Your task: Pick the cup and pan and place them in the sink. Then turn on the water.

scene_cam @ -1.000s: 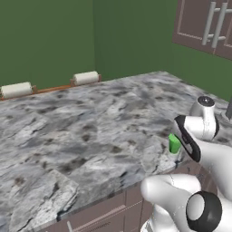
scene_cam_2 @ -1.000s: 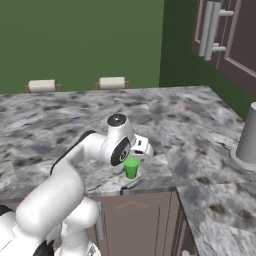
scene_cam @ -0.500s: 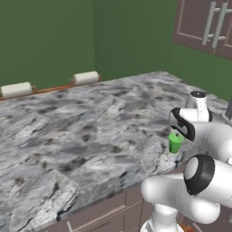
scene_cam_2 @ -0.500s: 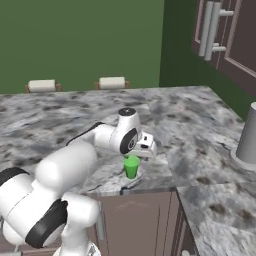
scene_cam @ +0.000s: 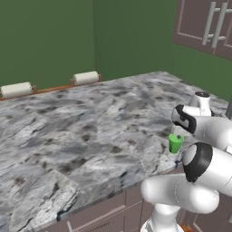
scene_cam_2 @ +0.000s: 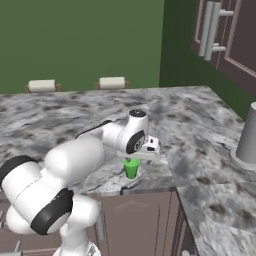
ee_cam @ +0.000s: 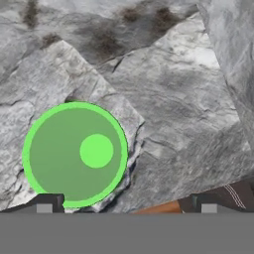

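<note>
The small bright green cup (scene_cam: 175, 143) stands upright on the marble counter (scene_cam: 90, 127), close to its front edge. In the right base view the cup (scene_cam_2: 131, 167) sits just under the white hand. My gripper (scene_cam_2: 134, 156) hangs right above it, pointing down, open and holding nothing. The hand view looks straight down into the cup (ee_cam: 75, 154), which lies left of centre. My gripper (ee_cam: 124, 203) has its left fingertip (ee_cam: 45, 202) at the cup's near rim and the right one far off to the side. The pan and the sink are out of view.
The cream padded backs of two stools show beyond the counter's far edge, before the green back wall. A tall grey canister (scene_cam_2: 248, 135) stands on the counter at the right. Brown wall cabinets (scene_cam: 204, 27) hang at the upper right. Drawer fronts (scene_cam_2: 140, 220) run below the counter edge.
The arm has swung round and the hand has shifted slightly to settle over the cup. The cup has not moved. The jaws stayed wide open.
</note>
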Robot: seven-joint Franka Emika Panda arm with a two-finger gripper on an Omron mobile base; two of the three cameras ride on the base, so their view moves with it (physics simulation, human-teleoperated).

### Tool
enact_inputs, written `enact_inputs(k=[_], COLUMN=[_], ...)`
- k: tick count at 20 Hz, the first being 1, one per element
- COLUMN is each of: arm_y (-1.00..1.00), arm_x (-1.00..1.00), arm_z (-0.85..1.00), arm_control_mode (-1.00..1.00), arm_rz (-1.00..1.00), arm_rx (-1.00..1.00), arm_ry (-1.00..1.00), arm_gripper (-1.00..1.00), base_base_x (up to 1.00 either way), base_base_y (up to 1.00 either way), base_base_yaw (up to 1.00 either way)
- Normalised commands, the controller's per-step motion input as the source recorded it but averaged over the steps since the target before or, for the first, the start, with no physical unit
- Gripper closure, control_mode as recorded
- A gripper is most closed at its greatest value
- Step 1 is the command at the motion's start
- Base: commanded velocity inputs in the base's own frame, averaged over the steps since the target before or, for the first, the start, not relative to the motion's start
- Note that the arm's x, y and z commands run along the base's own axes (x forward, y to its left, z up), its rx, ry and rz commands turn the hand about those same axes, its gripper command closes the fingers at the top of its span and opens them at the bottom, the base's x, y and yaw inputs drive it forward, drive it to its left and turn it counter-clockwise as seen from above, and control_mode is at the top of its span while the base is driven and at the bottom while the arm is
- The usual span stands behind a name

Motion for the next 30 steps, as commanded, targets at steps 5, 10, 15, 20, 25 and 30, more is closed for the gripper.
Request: enact_inputs(k=[5, 10, 15, 20, 25, 30], arm_y=[0.00, 0.00, 0.00, 0.00, 0.00, 0.00], arm_x=[0.12, 0.21, 0.01, 0.00, 0.00, 0.00], arm_z=[0.00, -0.17, -0.27, -0.34, -0.24, 0.00], arm_control_mode=[-1.00, -1.00, -1.00, -1.00, -1.00, -1.00], arm_rz=[0.00, 0.00, 0.00, 0.00, 0.00, 0.00], arm_rx=[0.00, 0.00, 0.00, 0.00, 0.00, 0.00], arm_ry=[0.00, 0.00, 0.01, 0.00, 0.01, 0.00], arm_gripper=[-1.00, -1.00, -1.00, -1.00, -1.00, -1.00], base_base_x=[0.00, 0.00, 0.00, 0.00, 0.00, 0.00], base_base_y=[0.00, 0.00, 0.00, 0.00, 0.00, 0.00], base_base_yaw=[0.00, 0.00, 0.00, 0.00, 0.00, 0.00])
